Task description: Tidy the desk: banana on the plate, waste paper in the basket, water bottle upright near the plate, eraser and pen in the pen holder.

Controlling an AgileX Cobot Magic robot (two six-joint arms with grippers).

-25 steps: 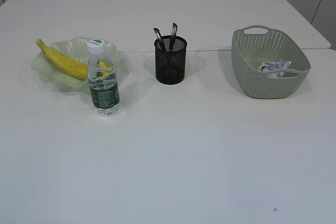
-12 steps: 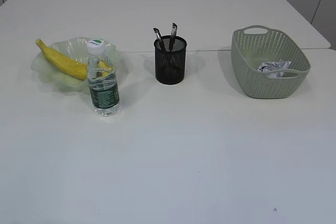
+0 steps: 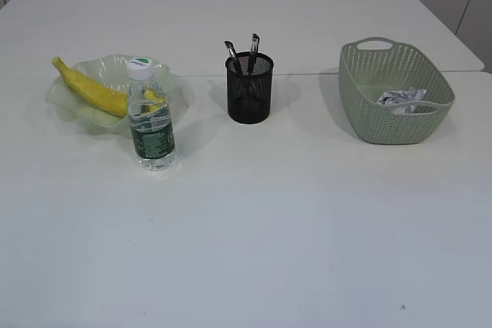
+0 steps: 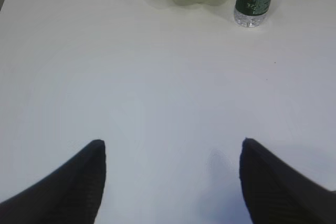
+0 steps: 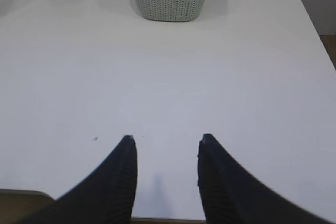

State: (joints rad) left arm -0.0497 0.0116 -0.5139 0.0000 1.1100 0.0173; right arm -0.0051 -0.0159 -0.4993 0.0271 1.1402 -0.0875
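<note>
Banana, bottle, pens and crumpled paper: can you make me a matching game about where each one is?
Things:
1. banana
2. water bottle
3. pens
4. crumpled paper

Places:
A. inside the green basket
B. standing upright on the table, in front of the plate
C. lying on the pale green plate
D. sticking out of the black mesh pen holder

Pairs: 1-C, 2-B, 3-D, 4-A

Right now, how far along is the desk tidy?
Looks nearly finished. The banana lies on the plate, the water bottle stands upright beside it, the waste paper is in the basket, and pens stick out of the pen holder. The eraser isn't visible; it may be inside the holder. Nothing in hand: left gripper and right gripper jaws are open and empty.
</note>
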